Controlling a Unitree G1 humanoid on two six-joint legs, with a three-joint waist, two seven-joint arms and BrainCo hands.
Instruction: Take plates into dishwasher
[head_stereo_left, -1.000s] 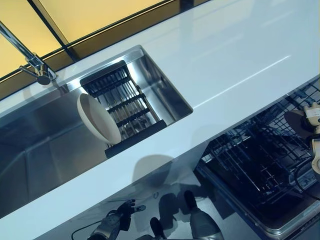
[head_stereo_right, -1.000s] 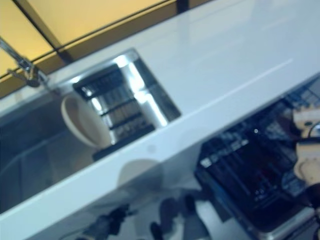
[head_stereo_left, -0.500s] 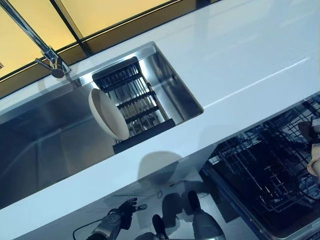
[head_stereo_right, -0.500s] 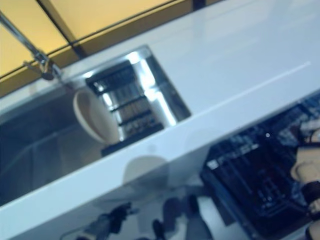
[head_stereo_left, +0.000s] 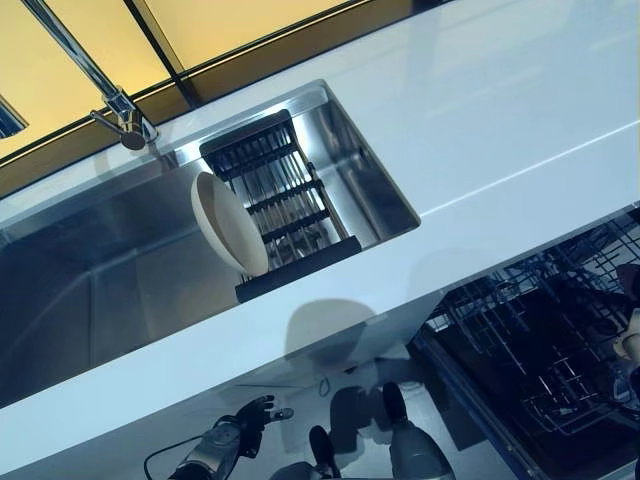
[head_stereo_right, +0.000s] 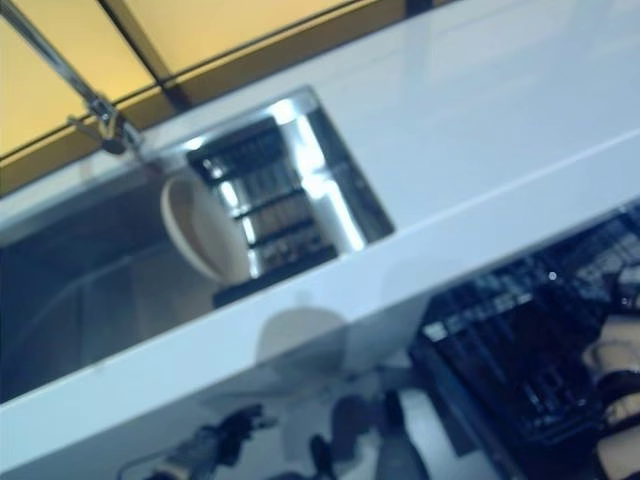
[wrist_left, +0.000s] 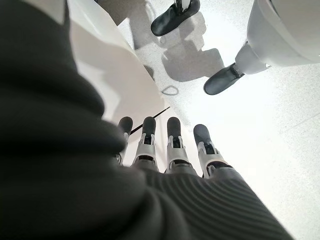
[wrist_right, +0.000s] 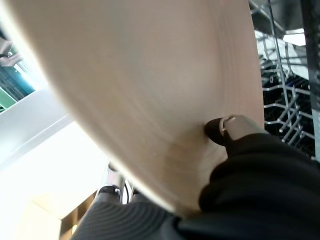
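- Right robot hand (wrist_right: 235, 131) is clamped on a beige plate (wrist_right: 150, 90): thumb pressed on its face, plate filling the right wrist view, dishwasher rack (wrist_right: 280, 95) wires just past its edge.
- In the eye views that hand sits at 4 o'clock, over the open dishwasher (head_stereo_left: 540, 350) below the counter (head_stereo_left: 480, 120).
- Left robot hand (wrist_left: 170, 145) hangs idle at 7 o'clock, fingers straight and apart, holding nothing.
- Second plate (head_stereo_left: 228, 222) stands on edge in the sink (head_stereo_left: 90, 290), leaning on the black drying rack (head_stereo_left: 285, 200) at 10 o'clock.
- To do it well, I'd say: keep the plate on edge, line it up with a gap between tines, lower straight down.
- Don't release until the rim is seated; whether the slot is free can't be told from here.
- Risk: rim catching on a wire and twisting in the pinch.
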